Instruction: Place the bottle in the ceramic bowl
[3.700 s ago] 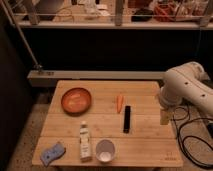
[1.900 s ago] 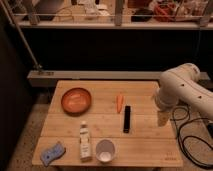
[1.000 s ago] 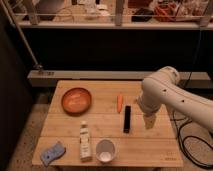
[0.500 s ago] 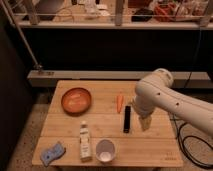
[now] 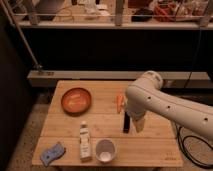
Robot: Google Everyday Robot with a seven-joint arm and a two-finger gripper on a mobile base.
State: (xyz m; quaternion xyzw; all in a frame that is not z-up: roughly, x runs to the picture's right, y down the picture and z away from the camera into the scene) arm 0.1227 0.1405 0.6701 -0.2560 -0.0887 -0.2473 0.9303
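Two neighbours could be knocked: near the shallow orange-brown ceramic bowl (image 5: 76,100) lies the slim white bottle (image 5: 85,142), a round white cup (image 5: 105,150) just beside it; the black rectangular bar (image 5: 126,122) lies by the wide-open, empty claw (image 5: 138,126).

Lab: cluttered, cable-strewn shelf (image 5: 75,23) behind wooden table (image 5: 105,122).

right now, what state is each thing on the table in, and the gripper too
bottle: lying flat on the table, outside the bowl, not held
bowl: upright, nothing visible in it
cup: upright, mouth up
black bar: lying flat, partly hidden by the arm
orange stick: lying flat
blue cloth: lying flat
gripper: open, holding nothing, pointing down beside the black bar
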